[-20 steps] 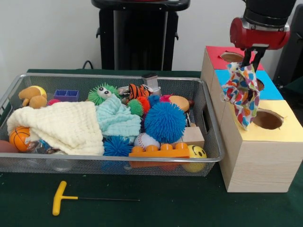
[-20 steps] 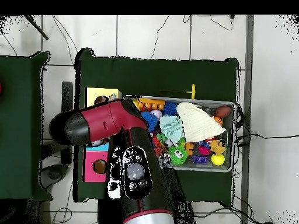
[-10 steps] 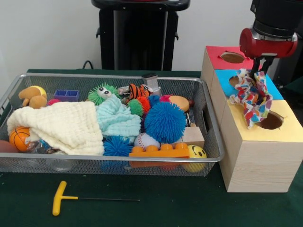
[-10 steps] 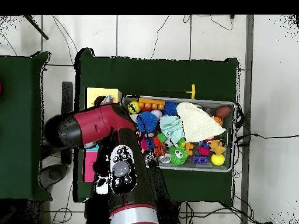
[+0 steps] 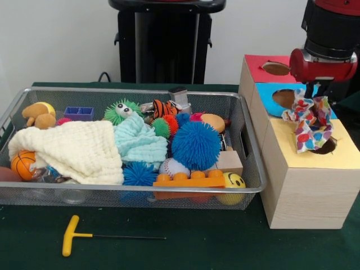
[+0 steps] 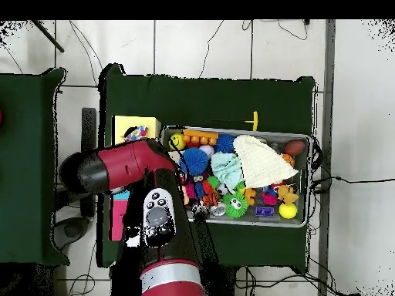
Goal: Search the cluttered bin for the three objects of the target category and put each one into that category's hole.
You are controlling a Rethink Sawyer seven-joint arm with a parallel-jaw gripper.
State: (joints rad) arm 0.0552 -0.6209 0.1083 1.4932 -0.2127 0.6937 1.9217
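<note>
Gripper: the gripper (image 5: 311,93) hung at the right of the front view, above the boxes, its tips buried in the top of the polka-dot cloth (image 5: 308,124); it looked clamped on that cloth, since the cloth hung from it.
Held thing: the white cloth with coloured dots drooped straight below the gripper, long axis roughly vertical, its lower end touching or just inside the hole (image 5: 325,146).
Key relation: the hole in the yellow top lay directly beneath the cloth, slightly to the right of its bulk, so a release looked likely to drop it in; some folds might catch on the rim.
Neighbouring holes: the blue-topped hole (image 5: 286,99) sat just left and farther back, the red-topped hole (image 5: 276,68) farther still.
Bin: the bin (image 5: 246,147) stood left of the boxes, well apart from the gripper, full of clutter.
Still in bin: a cream cloth (image 5: 76,149) and a pale turquoise cloth (image 5: 138,140), beside a large blue spiky ball (image 5: 196,145).
Overhead view: the arm (image 6: 131,166) covered the boxes.
</note>
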